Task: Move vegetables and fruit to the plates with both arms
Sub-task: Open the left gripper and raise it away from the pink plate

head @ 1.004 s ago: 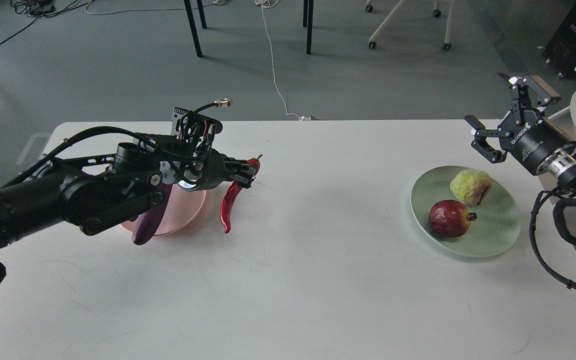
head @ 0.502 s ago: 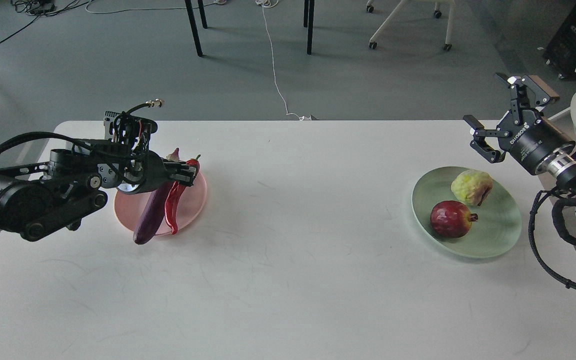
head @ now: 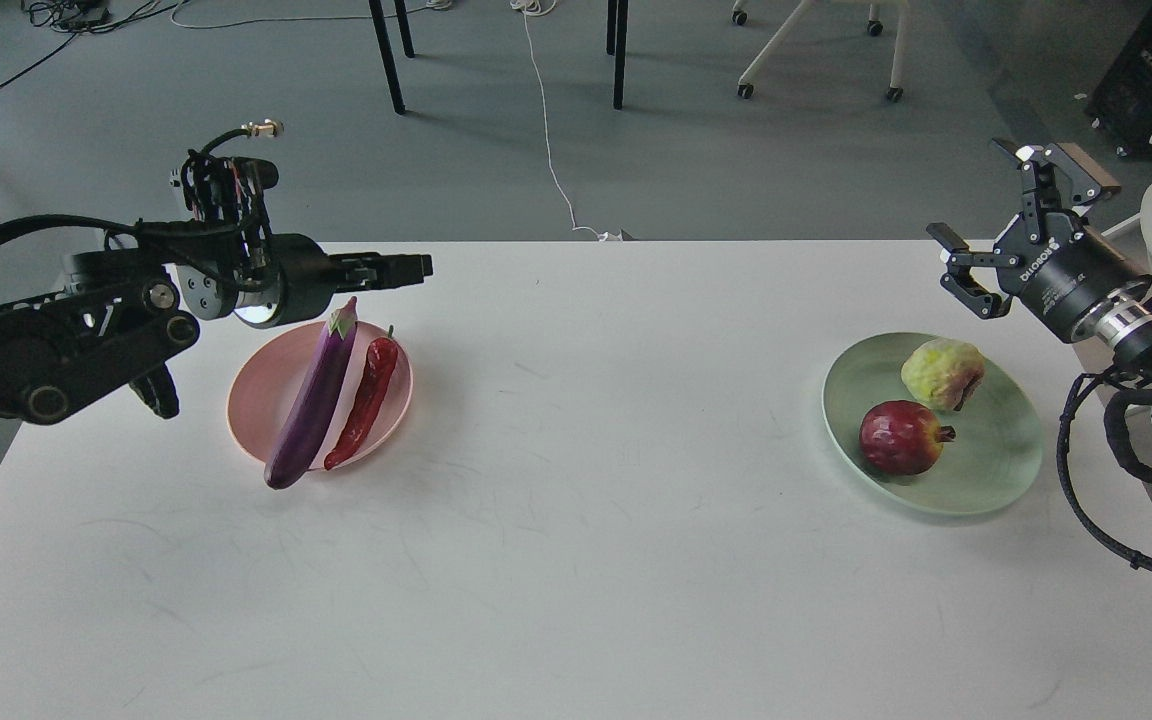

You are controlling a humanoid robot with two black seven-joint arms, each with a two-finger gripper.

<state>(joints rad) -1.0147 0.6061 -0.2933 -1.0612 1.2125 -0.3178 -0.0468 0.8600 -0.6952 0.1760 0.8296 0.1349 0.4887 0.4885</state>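
Note:
The purple eggplant point(head: 314, 400) and the red chili pepper point(head: 364, 405) lie side by side on the pale pink plate point(head: 244, 405) at the left; the eggplant's lower end hangs over the plate's front rim. My left gripper point(head: 414, 268) hovers empty just above and behind the plate, pointing right, with its jaws seen side-on. The dark-red pomegranate point(head: 898, 437) and the bumpy yellow-green fruit point(head: 939, 372) sit on the pale green plate point(head: 991, 475) at the right. My right gripper point(head: 972, 196) is open and empty, raised behind that plate.
The white table point(head: 586, 520) spans the view. Beyond its far edge are grey floor, chair legs point(head: 619, 60) and a white cable point(head: 548, 130). Loose black cables point(head: 1086, 480) hang from my right arm beside the green plate.
My left gripper carried the chili from the right of the pink plate onto it, let it go beside the eggplant, and rose. The right arm barely moved.

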